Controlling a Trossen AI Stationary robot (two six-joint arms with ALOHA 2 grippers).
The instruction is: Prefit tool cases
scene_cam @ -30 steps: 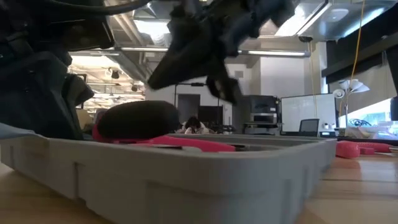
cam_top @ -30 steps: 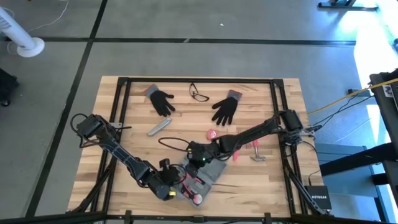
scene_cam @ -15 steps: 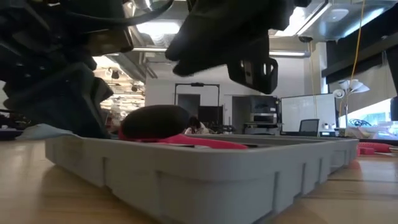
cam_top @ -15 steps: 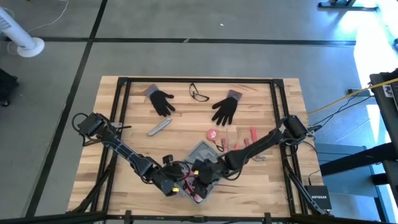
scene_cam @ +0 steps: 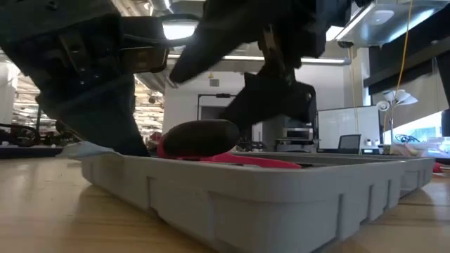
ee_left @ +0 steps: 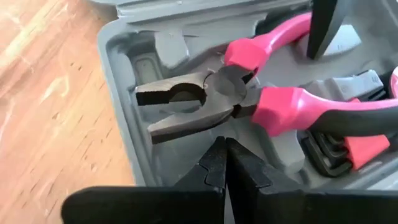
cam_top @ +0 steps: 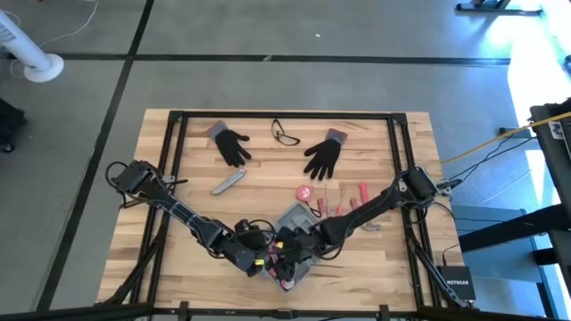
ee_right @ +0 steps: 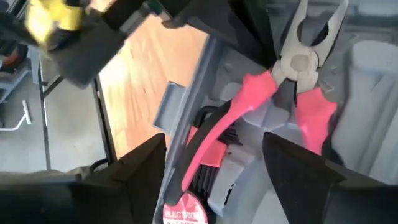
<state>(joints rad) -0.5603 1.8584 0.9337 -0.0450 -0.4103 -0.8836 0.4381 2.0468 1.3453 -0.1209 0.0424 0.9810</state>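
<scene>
Both grippers over the open tool case at the front edge of the desk (cam_top: pixel 178 152).

The left gripper (ee_left: pixel 225 163) has its fingers pressed together just beside the pliers (ee_left: pixel 249 102) in the tool case (cam_top: pixel 294 234); the right gripper (ee_right: pixel 214 171) hovers with fingers apart. Risk: a closed fingertip could nudge the pliers out of their recess (they seem to sit loosely). Count: one case, one pliers, two gloves (cam_top: pixel 232 144), one pair of glasses (cam_top: pixel 285 134).

Lighting: bright, even. Glare from ceiling lights (scene_cam: pixel 179 28) above the tool case (scene_cam: pixel 281 190); near arms blurred, silhouetted.
</scene>
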